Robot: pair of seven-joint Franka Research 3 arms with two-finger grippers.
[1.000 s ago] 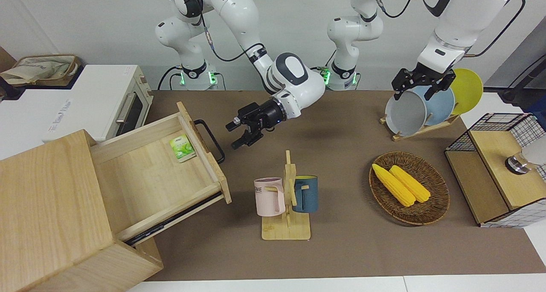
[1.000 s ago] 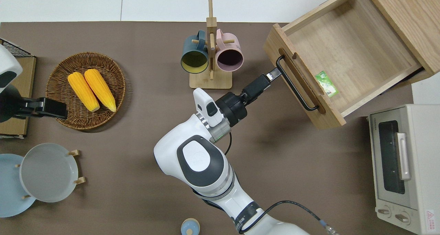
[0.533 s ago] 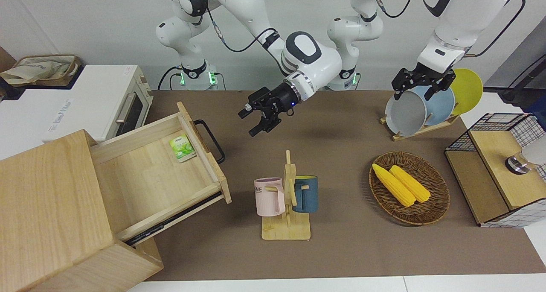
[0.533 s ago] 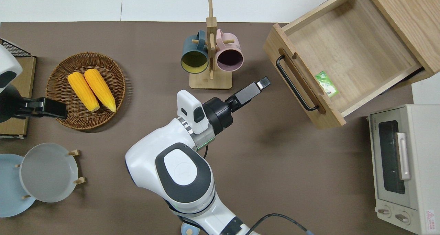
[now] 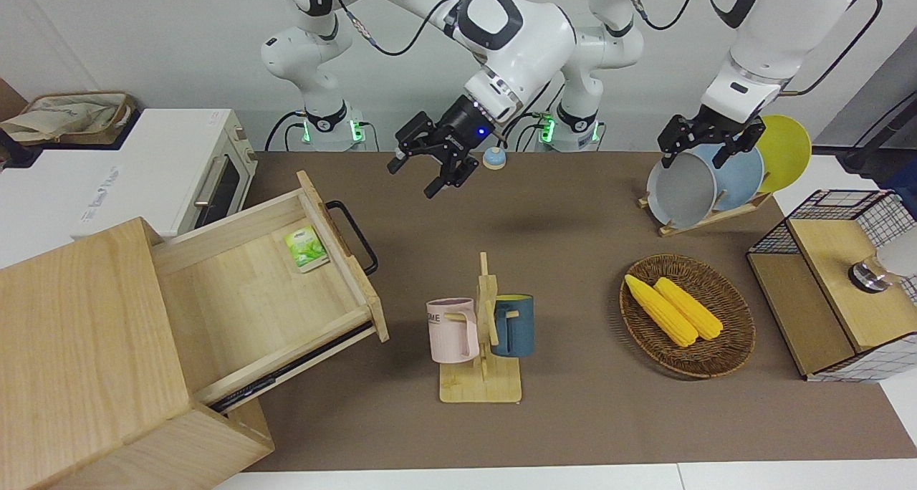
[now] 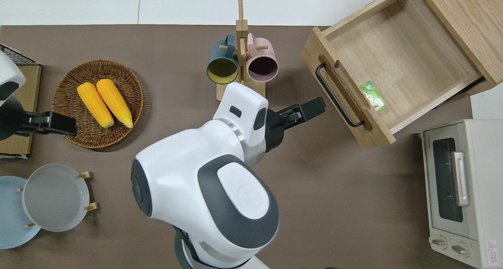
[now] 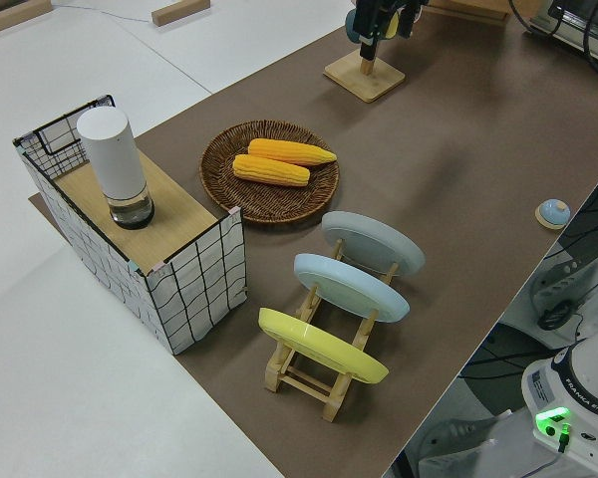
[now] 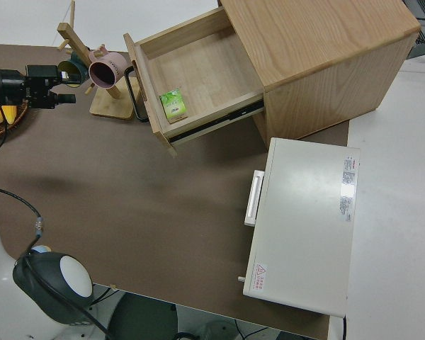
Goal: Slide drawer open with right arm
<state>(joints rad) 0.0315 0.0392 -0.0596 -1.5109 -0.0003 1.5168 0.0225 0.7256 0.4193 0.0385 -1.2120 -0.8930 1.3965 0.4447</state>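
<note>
Here the drawer (image 5: 265,289) stands open; the front view shows the right gripper (image 5: 428,166) spread, empty.

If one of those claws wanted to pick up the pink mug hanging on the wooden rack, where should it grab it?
Probably by the rim. The pink mug hangs by its handle on a peg of the wooden mug rack, mouth facing up in the overhead view. One finger could go inside and one outside the wall on the side away from the dark blue mug, coming from above, then lifting off the peg.
</note>
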